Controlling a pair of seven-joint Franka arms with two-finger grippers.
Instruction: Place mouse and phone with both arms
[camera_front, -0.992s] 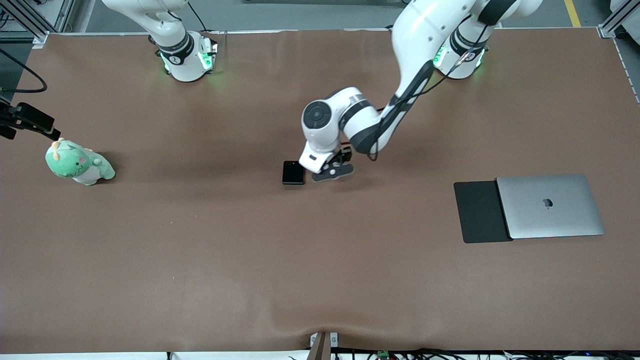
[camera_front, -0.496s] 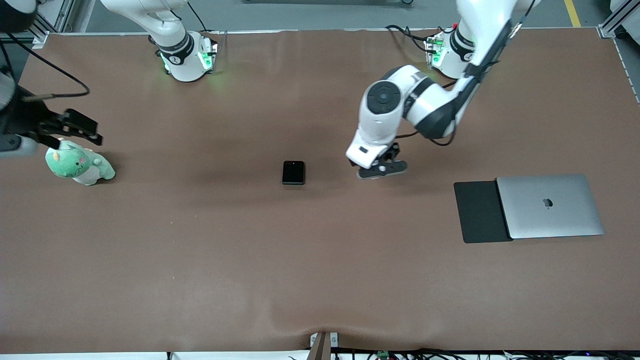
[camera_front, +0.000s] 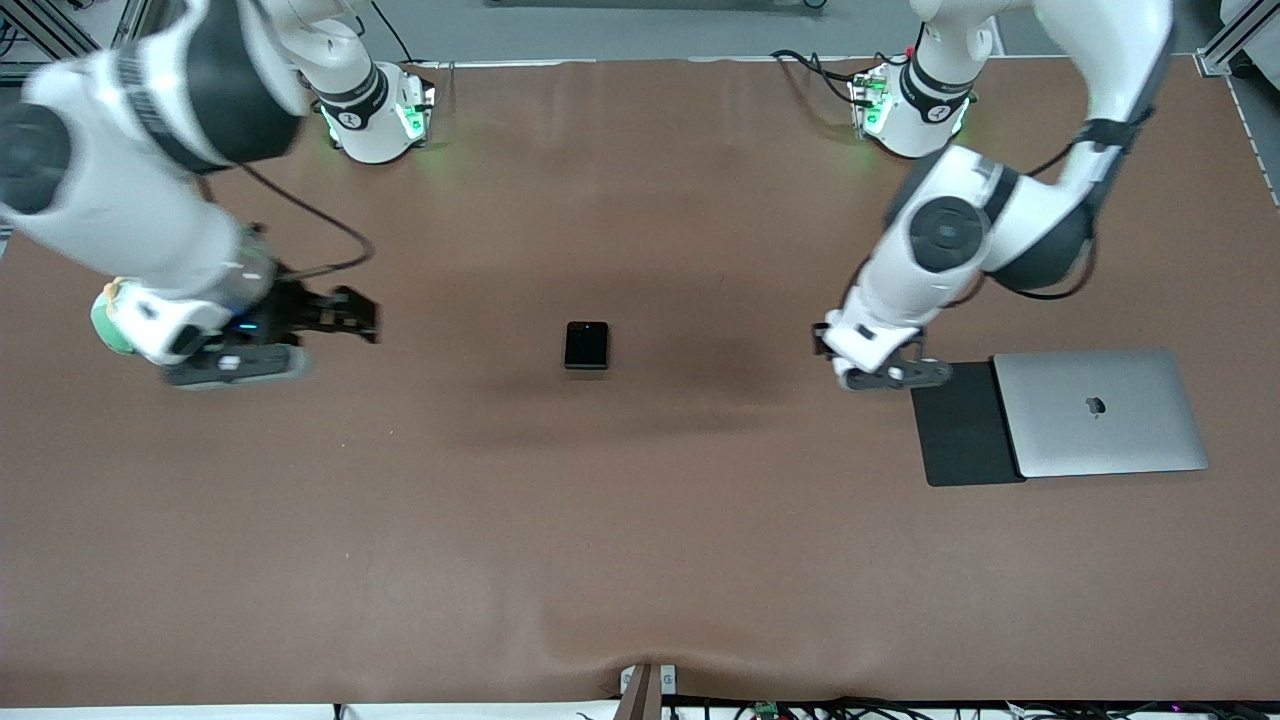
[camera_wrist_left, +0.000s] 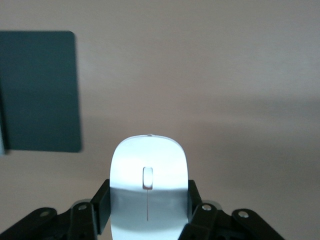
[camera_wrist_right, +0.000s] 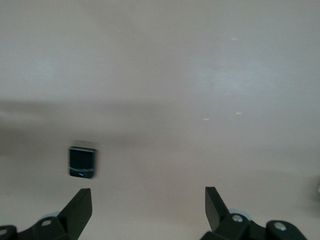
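Carrying the small white glossy oval mouse (camera_wrist_left: 148, 192) clamped between its fingers, the left pincer (camera_front: 888, 372) hangs over the brown table (camera_front: 640, 520) just beside the flat black rectangular mat (camera_front: 962, 425). That mat abuts the closed silver laptop (camera_front: 1100, 410), so it looks like the intended resting place for the mouse, and the grip across the mouse's sides would let it go down flat.

At the middle of the table lies the small black glossy slab of a phone (camera_front: 586, 345), touching nothing and well apart from both arms. The right pincer (camera_front: 345, 318), its fingers spread wide and holding nothing, is over the table near the green plush toy (camera_front: 112, 312) at the right arm's end; in its wrist view the phone sits ahead, which suggests the phone is its target.

Counted: one mouse, one phone, one mat, one laptop, one plush toy, two arms.
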